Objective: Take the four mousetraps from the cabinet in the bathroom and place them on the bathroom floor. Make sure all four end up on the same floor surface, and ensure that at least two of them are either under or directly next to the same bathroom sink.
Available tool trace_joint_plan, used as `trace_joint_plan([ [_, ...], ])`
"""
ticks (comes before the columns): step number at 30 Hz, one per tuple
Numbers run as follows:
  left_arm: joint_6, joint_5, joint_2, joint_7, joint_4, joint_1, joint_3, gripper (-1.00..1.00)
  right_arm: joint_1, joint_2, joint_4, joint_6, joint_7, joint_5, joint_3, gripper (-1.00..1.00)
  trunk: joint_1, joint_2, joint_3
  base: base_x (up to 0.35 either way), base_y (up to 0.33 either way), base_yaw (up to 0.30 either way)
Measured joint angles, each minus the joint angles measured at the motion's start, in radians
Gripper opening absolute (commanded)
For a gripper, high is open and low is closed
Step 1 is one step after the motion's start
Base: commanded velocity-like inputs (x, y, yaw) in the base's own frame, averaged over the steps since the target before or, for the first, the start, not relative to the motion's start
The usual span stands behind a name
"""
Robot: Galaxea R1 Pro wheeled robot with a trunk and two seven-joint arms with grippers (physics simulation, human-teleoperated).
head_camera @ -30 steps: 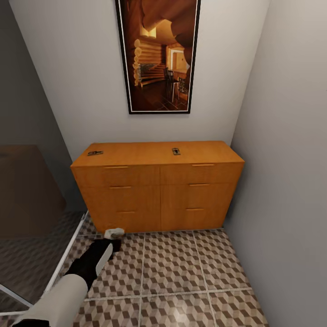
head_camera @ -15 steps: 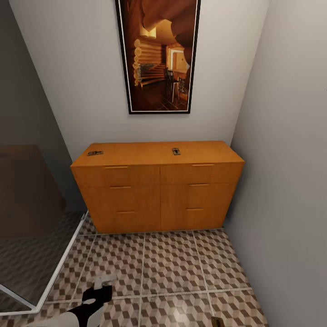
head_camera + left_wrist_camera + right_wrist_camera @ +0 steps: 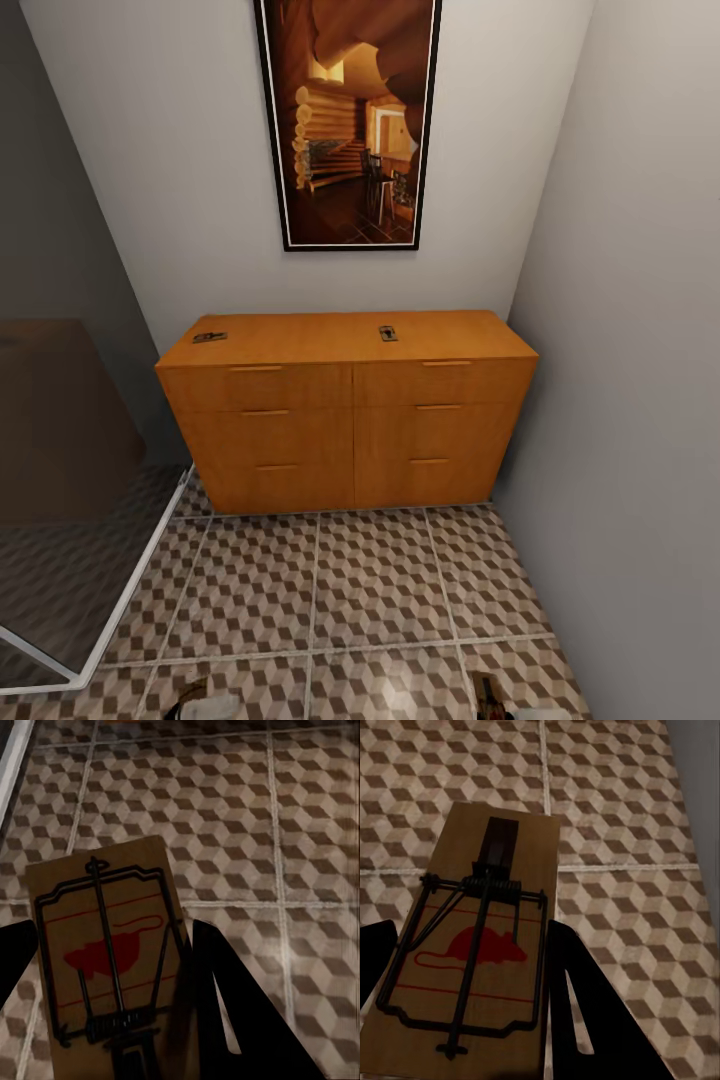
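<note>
The orange-brown cabinet [image 3: 350, 420] stands against the far wall on the cube-patterned bathroom floor [image 3: 375, 590]. Two mousetraps lie on its top, one near the left end [image 3: 210, 337] and one right of the middle [image 3: 388, 333]. My left gripper [image 3: 112, 1009] is shut on a third mousetrap [image 3: 109, 960], held flat above the tiles between dark fingers [image 3: 225, 1005]. My right gripper [image 3: 472, 1012] is shut on a fourth mousetrap [image 3: 480, 945], also above the tiles. Both grippers peek in at the head view's lower edge, the left gripper [image 3: 205, 702] and the right gripper [image 3: 492, 697].
A grey wall [image 3: 640, 400] closes in on the right, beside the cabinet. A white-framed glass panel [image 3: 130, 590] runs along the floor on the left. A tall framed picture [image 3: 347, 120] hangs above the cabinet. Open tiles lie between me and the drawers.
My left arm has drawn back and down, from near the cabinet's foot to the picture's lower edge. The right gripper's tip has come in at the lower right. The camera has stayed still.
</note>
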Motion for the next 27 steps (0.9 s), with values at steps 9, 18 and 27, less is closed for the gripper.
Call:
trace_joint_plan([
  [9,-0.017,-0.117,-0.006,-0.006,-0.001,0.029,-0.001,-1.00,0.000,-0.013,0.007,-0.035,0.004,-0.002,0.002,-1.00,0.000,0.000,0.000,0.000,0.000,0.000],
  [18,-0.014,-0.123,-0.019,-0.004,0.000,0.031,0.000,-1.00,0.000,-0.013,0.008,-0.043,0.003,-0.001,0.002,-1.00,0.000,0.000,0.000,0.000,0.000,0.000],
  [27,-0.013,-0.123,-0.021,-0.004,0.000,0.031,0.000,-1.00,0.000,-0.013,0.009,-0.045,0.003,-0.001,0.004,-1.00,0.000,0.000,0.000,0.000,0.000,0.000],
])
